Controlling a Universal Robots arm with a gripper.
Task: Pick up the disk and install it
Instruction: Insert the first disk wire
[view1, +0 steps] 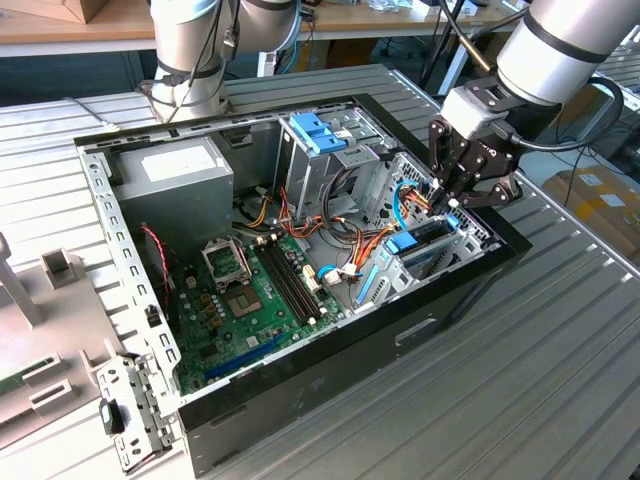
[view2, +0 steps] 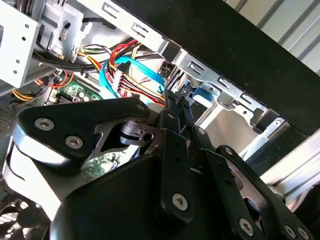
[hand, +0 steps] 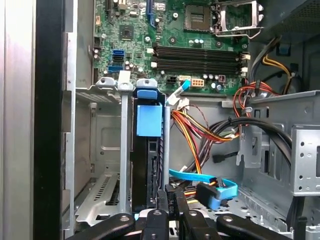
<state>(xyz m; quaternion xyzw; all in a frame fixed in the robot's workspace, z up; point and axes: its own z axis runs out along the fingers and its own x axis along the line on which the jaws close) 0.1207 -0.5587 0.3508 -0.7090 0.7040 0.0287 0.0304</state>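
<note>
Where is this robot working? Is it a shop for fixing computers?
Probably a robot lab or workshop, not certainly a repair shop. An opened computer case lies on a metal table, its green motherboard showing, and a wooden workbench stands behind.

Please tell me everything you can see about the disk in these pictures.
The disk stands on its edge inside a grey metal bay at the front corner of the open computer case. It looks dark and flat, with a blue plastic piece at its end facing the green board. Metal rails flank it on both sides. The pincer sits at its other end, fingers close together; whether they touch it I cannot tell. In the exterior view its blue piece also shows.
</note>
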